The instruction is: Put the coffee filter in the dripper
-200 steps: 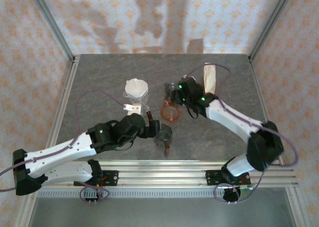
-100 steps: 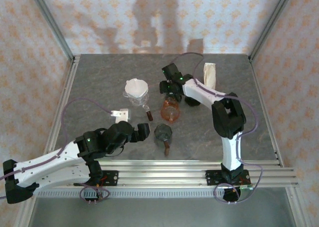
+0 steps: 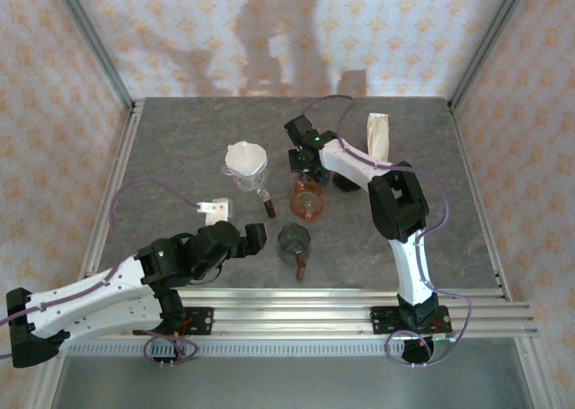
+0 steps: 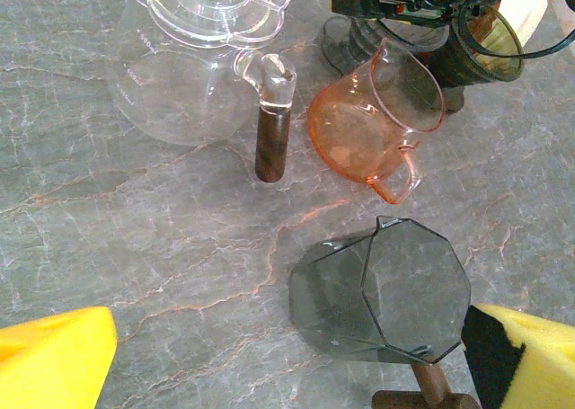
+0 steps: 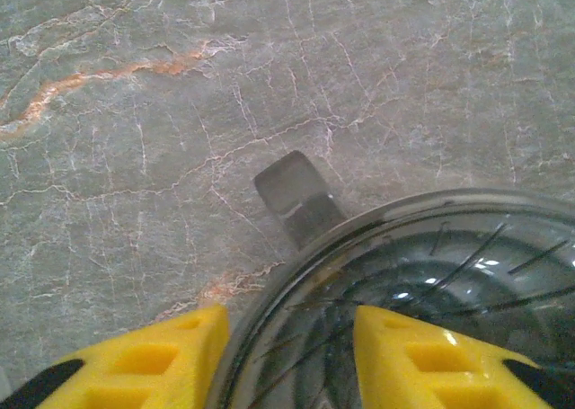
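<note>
L gripper [image 3: 255, 238] hangs well above the grey, stone-veined table [image 3: 180, 139], just left of a smoky faceted dripper [image 3: 294, 238] w/ a brown stick handle. Jaw spread is unclear from above. R gripper [image 3: 304, 157] is out at mid-table, right behind an orange see-thru dripper [image 3: 307, 202]. White paper filter [image 3: 245, 157], cone-shaped, sits in the mouth of a clear glass carafe [image 3: 250, 177], apart from both grippers. Tan filter stack [image 3: 378, 137], flat and tapered, is at the far right.

Left wrist: yellow pads [image 4: 54, 355] sit in the two bottom corners, so jaws are wide and grip nothing. The faceted dripper has an octagonal rim and sits just inside the right-hand pad. The carafe is round-bellied w/ a scalloped clear top and a dark wooden handle [image 4: 272, 144]. The orange dripper has a thin loop handle.

Right wrist: the yellow pads have square recesses and straddle the round rim of a ribbed smoky dripper [image 5: 431, 256], one outside, one inside the bowl. They're moderately apart; can't tell if they pinch the wall. A small translucent tab [image 5: 292, 198] juts from the rim over the table.
</note>
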